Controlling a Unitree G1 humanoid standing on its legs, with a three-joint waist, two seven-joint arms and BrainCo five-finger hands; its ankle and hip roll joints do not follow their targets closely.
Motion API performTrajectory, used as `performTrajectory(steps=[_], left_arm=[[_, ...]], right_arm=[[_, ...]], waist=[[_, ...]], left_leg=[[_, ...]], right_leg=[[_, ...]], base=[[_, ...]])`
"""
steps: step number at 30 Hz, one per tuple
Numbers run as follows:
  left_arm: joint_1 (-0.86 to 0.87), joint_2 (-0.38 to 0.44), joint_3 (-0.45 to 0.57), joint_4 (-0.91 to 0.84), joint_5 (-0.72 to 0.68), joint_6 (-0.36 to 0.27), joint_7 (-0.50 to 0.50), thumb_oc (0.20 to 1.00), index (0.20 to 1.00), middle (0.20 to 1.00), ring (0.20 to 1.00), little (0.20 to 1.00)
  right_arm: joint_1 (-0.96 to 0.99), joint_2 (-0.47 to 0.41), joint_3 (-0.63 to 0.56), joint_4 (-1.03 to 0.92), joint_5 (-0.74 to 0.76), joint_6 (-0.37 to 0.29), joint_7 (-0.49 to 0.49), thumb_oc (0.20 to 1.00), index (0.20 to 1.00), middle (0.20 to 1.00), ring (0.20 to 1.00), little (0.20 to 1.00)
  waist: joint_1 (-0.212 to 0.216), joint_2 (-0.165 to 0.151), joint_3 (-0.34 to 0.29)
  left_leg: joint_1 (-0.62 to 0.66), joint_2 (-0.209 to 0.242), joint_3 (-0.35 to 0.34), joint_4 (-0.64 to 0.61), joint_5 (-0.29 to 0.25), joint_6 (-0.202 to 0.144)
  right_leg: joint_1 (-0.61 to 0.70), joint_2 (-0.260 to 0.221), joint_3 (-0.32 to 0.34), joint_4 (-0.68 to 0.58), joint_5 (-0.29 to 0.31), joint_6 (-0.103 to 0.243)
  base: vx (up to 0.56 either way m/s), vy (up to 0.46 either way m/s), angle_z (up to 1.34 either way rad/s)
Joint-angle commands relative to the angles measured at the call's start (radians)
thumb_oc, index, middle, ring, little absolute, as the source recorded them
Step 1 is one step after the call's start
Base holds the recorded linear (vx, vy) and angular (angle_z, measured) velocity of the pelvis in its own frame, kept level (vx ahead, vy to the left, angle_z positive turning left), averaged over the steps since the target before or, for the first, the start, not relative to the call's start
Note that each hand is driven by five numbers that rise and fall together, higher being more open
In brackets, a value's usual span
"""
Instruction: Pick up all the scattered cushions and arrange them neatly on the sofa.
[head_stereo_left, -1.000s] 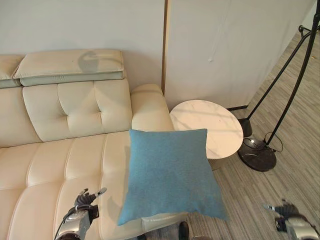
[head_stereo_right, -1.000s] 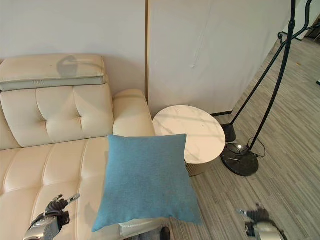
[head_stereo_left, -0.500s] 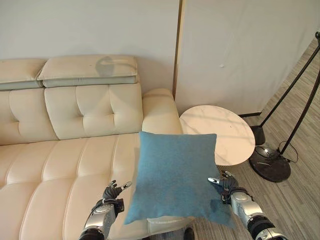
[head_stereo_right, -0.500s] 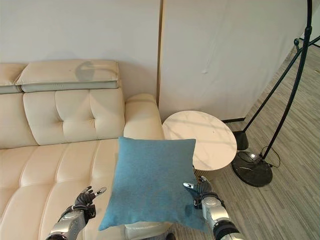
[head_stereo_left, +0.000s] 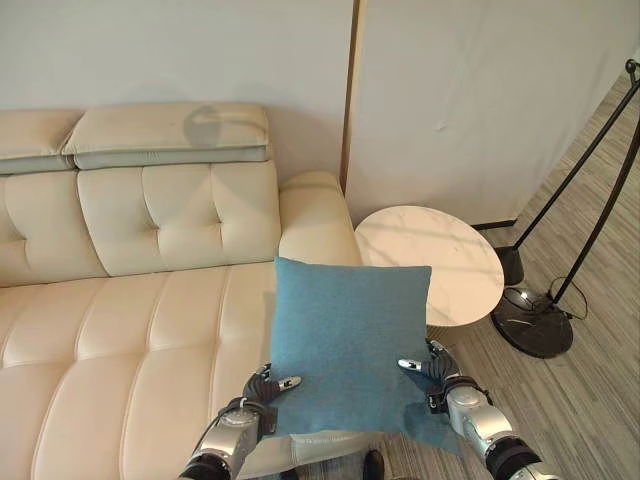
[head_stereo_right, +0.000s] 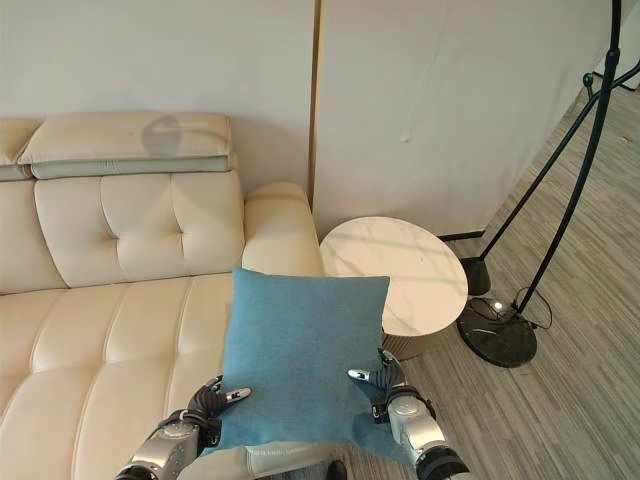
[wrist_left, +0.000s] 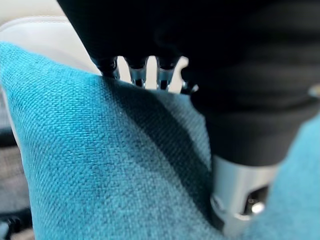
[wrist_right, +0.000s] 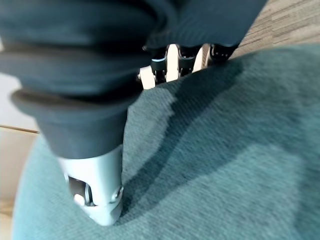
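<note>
Both hands have closed in on the blue cushion (head_stereo_left: 345, 345) since a second ago: your left hand (head_stereo_left: 262, 392), which hung off its left side over the seat, now sits at its lower left edge, and your right hand (head_stereo_left: 430, 367), which was low over the floor, now rests on its lower right part.

Starting on your left, the cream sofa (head_stereo_left: 110, 320) carries the cushion at the front of its right end, with the lower right corner hanging past the seat over the floor. The left hand's thumb lies on the front of the fabric, its other fingers behind the edge; its wrist view shows the thumb tip meeting the weave, and you cannot tell there whether they pinch it. The right hand's thumb likewise lies on the cloth, its other fingers behind the edge, relaxed rather than curled.

Expect the cushion to be light, soft and floppy, with a coarse woven cover that should not slip. You would do best to press it between both palms at opposite side edges, or pinch the lower corners; a one-sided hold will likely let it sag.

Further right stand a round marble-topped side table (head_stereo_left: 430, 262) and a black floor lamp (head_stereo_left: 560, 260). No label or writing can be read.
</note>
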Motion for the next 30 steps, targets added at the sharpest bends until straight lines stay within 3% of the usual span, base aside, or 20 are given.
performTrajectory(steps=[1, 13, 28, 29, 30], left_arm=[[-0.124, -0.044, -0.046, 0.071, 0.067, -0.021, 0.017, 1.000, 1.000, 1.000, 1.000, 1.000], [-0.204, -0.119, -0.203, 0.106, 0.158, -0.025, 0.112, 1.000, 1.000, 1.000, 1.000, 1.000], [-0.216, -0.174, -0.348, 0.017, 0.085, -0.065, 0.154, 1.000, 1.000, 1.000, 1.000, 1.000], [-0.215, -0.171, -0.359, -0.001, 0.078, -0.070, 0.146, 0.580, 0.580, 0.580, 0.580, 0.580], [-0.216, -0.166, -0.361, -0.013, 0.070, -0.079, 0.135, 0.200, 0.200, 0.200, 0.200, 0.200]], right_arm=[[-0.047, 0.057, 0.060, -0.027, 0.049, -0.038, 0.009, 1.000, 1.000, 1.000, 1.000, 1.000], [-0.110, 0.142, 0.255, -0.052, 0.156, -0.081, -0.002, 1.000, 1.000, 1.000, 1.000, 1.000], [-0.184, 0.242, 0.455, -0.007, 0.133, -0.070, -0.001, 1.000, 1.000, 1.000, 1.000, 1.000], [-0.189, 0.244, 0.460, -0.005, 0.140, -0.076, 0.000, 1.000, 1.000, 1.000, 1.000, 1.000], [-0.186, 0.243, 0.456, -0.003, 0.168, -0.086, 0.014, 0.470, 0.470, 0.470, 0.470, 0.470]], waist=[[-0.012, -0.013, 0.048], [-0.010, -0.014, 0.087], [0.023, -0.032, 0.106], [0.025, -0.031, 0.105], [0.026, -0.032, 0.105]], left_leg=[[-0.013, -0.028, 0.011, -0.001, -0.063, 0.001], [-0.021, -0.033, 0.004, -0.001, -0.063, -0.001], [-0.025, -0.038, -0.011, -0.001, -0.064, 0.001], [-0.026, -0.038, -0.012, -0.001, -0.064, 0.002], [-0.026, -0.039, -0.013, -0.001, -0.065, 0.002]], right_leg=[[0.050, -0.010, 0.000, 0.002, -0.130, 0.036], [0.046, -0.017, -0.008, 0.002, -0.128, 0.036], [0.049, -0.024, -0.023, 0.002, -0.130, 0.037], [0.048, -0.025, -0.025, 0.002, -0.131, 0.038], [0.048, -0.027, -0.027, 0.002, -0.131, 0.039]], base=[[0.00, 0.000, 0.00], [0.00, 0.000, 0.00], [0.00, 0.000, 0.00], [0.00, 0.000, 0.00], [0.00, 0.000, 0.00]])
